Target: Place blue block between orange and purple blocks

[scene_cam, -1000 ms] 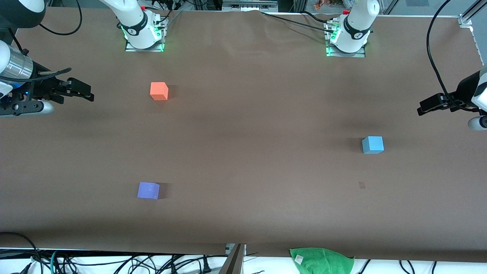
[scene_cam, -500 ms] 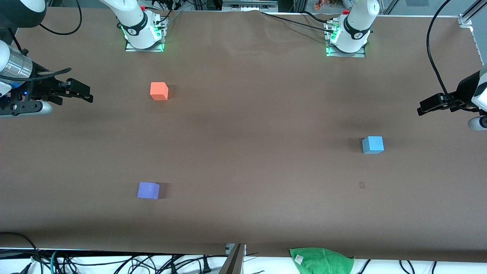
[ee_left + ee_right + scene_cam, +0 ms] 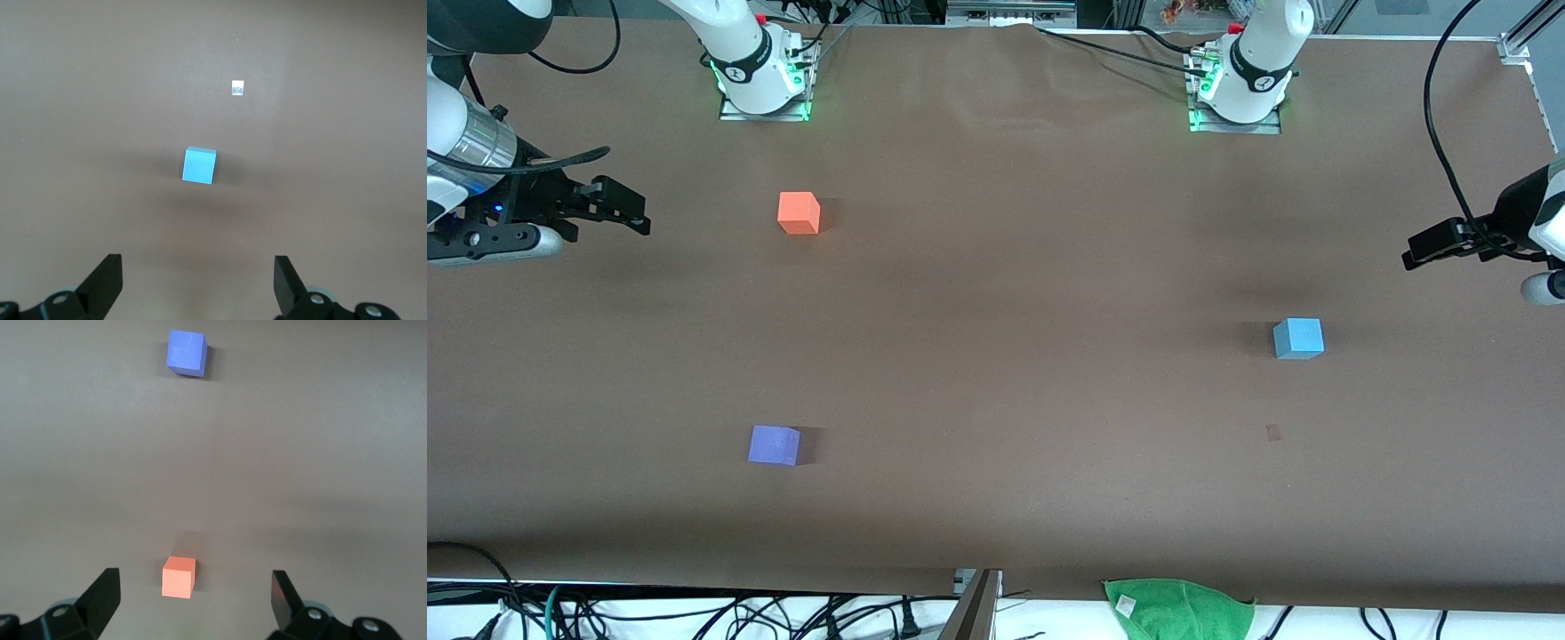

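The light blue block [image 3: 1298, 338] [image 3: 199, 165] rests on the brown table toward the left arm's end. The orange block [image 3: 799, 212] [image 3: 179, 576] lies near the right arm's base. The purple block [image 3: 774, 444] [image 3: 186, 353] lies nearer the front camera than the orange one. My left gripper [image 3: 1414, 253] [image 3: 198, 280] hangs open and empty at the table's edge, apart from the blue block. My right gripper [image 3: 636, 218] [image 3: 193, 597] hangs open and empty at the right arm's end, beside the orange block but well apart from it.
A green cloth [image 3: 1178, 607] lies off the table's near edge, with cables [image 3: 694, 613] along that edge. A small pale mark [image 3: 1272, 432] [image 3: 237, 87] sits on the table near the blue block. The arm bases [image 3: 763, 80] [image 3: 1238, 89] stand along the table's back edge.
My right gripper has stayed in about the same place. The left arm and all three blocks have not moved.
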